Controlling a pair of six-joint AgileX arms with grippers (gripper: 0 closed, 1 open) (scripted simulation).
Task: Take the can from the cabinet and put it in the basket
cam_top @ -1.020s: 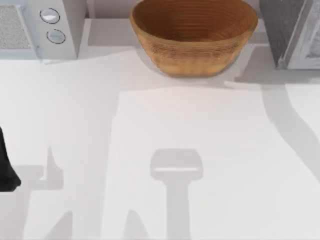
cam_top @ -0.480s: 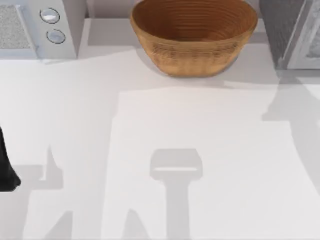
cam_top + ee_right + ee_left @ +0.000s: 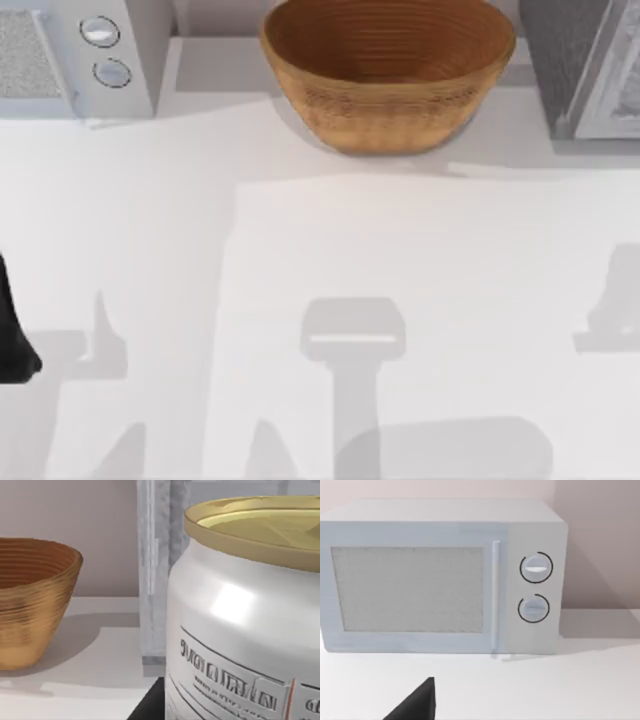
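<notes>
The can, silver-white with a gold rim and printed label, looms right in front of the right wrist camera. A dark finger of my right gripper shows at its lower side, and the gripper is shut on the can. Behind the can stands the pale frame of the cabinet. The tan woven basket sits beside it. From above, the basket stands at the back centre and the dark speckled cabinet at the back right. My left arm is parked at the left edge.
A white microwave with two round knobs stands at the back left and faces the left wrist camera. Soft arm shadows lie on the white table at the right and front.
The right arm's shadow has slid from beside the cabinet toward the table's right front. The left arm, basket and microwave have not moved.
</notes>
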